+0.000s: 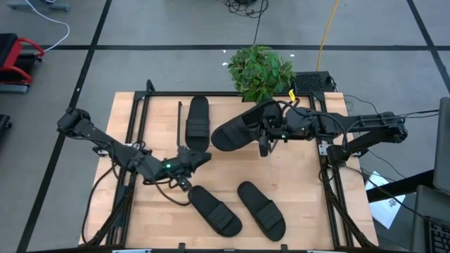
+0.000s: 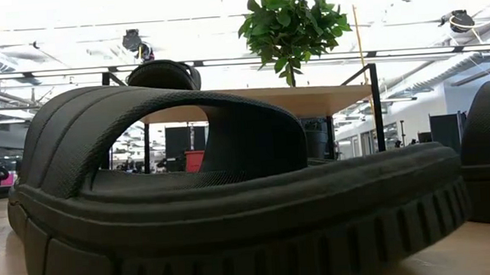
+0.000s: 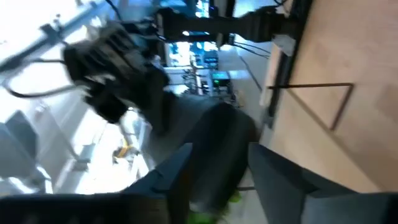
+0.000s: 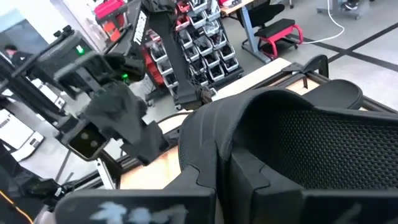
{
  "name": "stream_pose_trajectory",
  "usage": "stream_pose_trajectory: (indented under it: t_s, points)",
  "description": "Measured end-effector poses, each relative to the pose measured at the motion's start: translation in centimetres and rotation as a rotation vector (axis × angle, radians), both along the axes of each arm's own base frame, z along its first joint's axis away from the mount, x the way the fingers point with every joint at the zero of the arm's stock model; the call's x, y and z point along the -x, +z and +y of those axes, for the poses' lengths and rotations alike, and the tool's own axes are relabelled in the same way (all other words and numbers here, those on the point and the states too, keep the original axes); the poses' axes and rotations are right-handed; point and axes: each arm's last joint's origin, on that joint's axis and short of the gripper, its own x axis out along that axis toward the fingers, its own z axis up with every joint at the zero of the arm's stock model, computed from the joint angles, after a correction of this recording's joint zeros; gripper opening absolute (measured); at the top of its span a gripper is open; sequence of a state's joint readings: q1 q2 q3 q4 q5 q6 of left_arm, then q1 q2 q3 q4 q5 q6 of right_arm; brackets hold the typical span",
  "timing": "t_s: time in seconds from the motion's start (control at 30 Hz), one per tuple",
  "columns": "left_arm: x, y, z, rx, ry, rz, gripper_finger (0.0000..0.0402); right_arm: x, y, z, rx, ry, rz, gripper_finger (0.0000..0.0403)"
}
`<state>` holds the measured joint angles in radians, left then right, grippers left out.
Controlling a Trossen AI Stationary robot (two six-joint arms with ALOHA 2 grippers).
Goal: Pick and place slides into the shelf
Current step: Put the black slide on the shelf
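Two black slides (image 1: 214, 209) (image 1: 261, 209) lie sole-down on the table near its front edge; one fills the low view (image 2: 232, 198). Another slide (image 1: 197, 123) lies on the shelf's plank top (image 2: 311, 99), seen in the low view as well (image 2: 163, 74). My right gripper (image 1: 266, 135) is shut on a further slide (image 1: 235, 130), held in the air over the table's far middle. My left gripper (image 1: 200, 158) hovers open left of centre, pointing level toward that held slide (image 3: 217, 143), with nothing between its fingers. My right gripper holds the slide by the side edge of its strap, pinched between its two fingers. The fingers come level from the table's right side. The slide is lifted clear of the table and reaches out toward the left, its ribbed strap (image 4: 323, 99) at the fingers.
A potted green plant (image 1: 260, 70) stands at the far edge, right behind the held slide. Black metal frames (image 1: 133, 133) (image 1: 330, 176) run along the table's left and right sides. Bare wood lies between the two arms and the front slides.
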<state>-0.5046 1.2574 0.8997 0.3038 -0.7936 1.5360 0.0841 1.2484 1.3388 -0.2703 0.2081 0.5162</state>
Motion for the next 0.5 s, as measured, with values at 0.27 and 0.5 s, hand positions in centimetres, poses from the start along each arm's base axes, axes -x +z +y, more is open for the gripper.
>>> stream_pose_trajectory:
  t_s: [0.27, 0.5]
  points:
    - [-0.3, 2.1, 0.5, -0.064, 0.010, -0.049, 0.0231, -1.0, -0.6, 0.1, -0.022, -0.004, -0.001, 0.0004]
    - [-0.7, 1.9, 1.2, -0.087, 0.039, -0.020, 0.0230, -3.1, -0.9, 0.4, -0.044, 0.038, -0.083, 0.0004]
